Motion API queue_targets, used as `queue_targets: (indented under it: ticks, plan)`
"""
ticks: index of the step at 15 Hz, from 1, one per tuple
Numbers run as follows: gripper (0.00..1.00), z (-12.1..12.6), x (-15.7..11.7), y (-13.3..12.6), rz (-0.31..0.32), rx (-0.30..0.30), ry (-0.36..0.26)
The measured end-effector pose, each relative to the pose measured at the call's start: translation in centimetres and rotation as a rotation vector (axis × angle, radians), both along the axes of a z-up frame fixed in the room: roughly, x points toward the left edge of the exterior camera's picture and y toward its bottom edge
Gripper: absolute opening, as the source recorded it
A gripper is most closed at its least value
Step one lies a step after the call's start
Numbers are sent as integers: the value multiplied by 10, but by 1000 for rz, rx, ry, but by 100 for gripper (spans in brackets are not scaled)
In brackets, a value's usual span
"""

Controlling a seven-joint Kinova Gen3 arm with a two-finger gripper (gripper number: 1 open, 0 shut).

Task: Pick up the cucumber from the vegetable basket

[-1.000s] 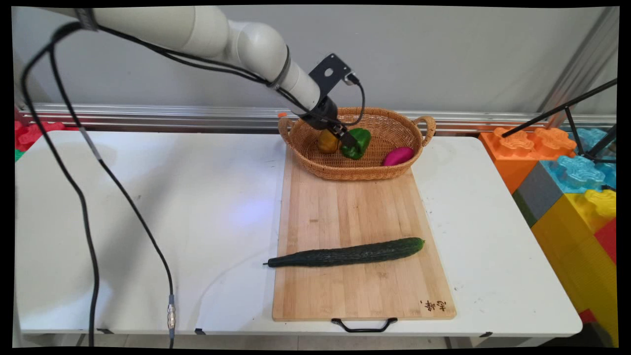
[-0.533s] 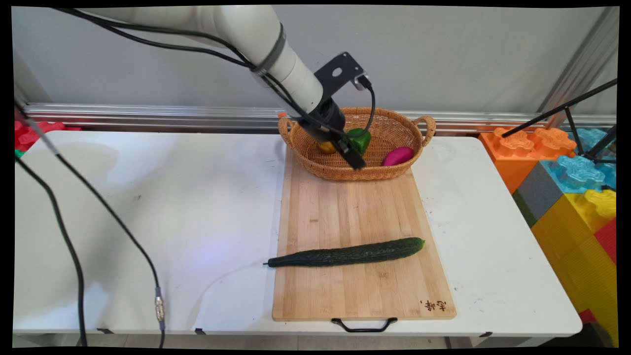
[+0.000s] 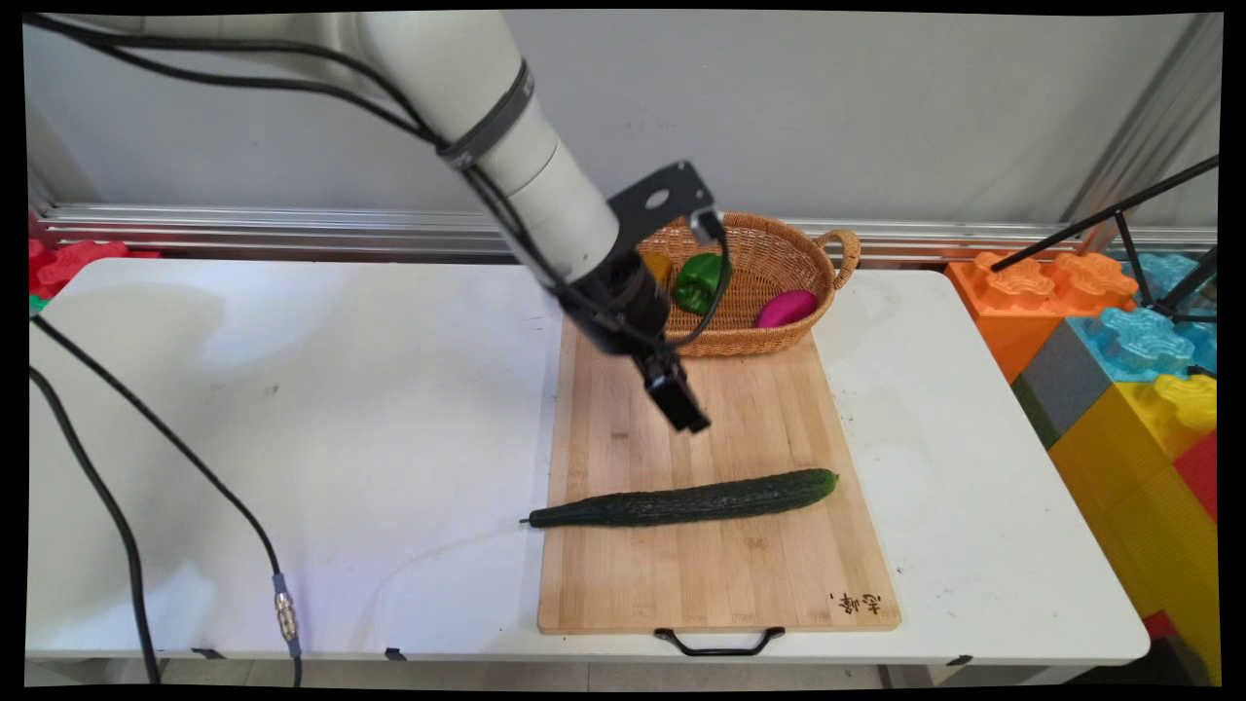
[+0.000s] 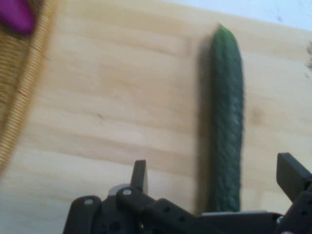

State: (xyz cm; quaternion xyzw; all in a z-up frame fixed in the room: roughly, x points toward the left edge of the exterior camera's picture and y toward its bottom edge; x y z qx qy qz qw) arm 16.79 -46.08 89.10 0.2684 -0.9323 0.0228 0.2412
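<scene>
My gripper (image 3: 686,414) hangs open and empty over the middle of the wooden cutting board (image 3: 711,574), between the wicker basket (image 3: 779,336) and the cucumber (image 3: 681,501). The long dark green cucumber lies across the board's near half. In the hand view the cucumber (image 4: 226,117) runs up the picture between my two fingers, below the gripper (image 4: 217,178). The basket holds a green pepper (image 3: 701,282), a magenta fruit (image 3: 785,308) and a yellow-orange item (image 3: 658,266) partly hidden by my wrist.
The board has a black handle (image 3: 718,643) at its near end. Big coloured toy blocks (image 3: 1119,341) stand beyond the table's right edge, with a black tripod leg (image 3: 1100,219) above them. Black cables (image 3: 156,458) hang over the table's left side.
The gripper has come out of the basket and moved toward the near side and higher, over the board toward the cucumber. The green pepper stays in the basket.
</scene>
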Motion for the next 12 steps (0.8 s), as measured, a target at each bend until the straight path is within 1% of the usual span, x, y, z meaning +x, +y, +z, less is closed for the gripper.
queue_targets:
  ticks: [3,5,7,12]
  plan:
    - [100,-19,3,11,-20,38,5]
    - [100,-37,5,17,-35,59,4]
    - [100,-55,6,18,-45,65,-1]
    - [100,-84,5,19,-56,77,-9]
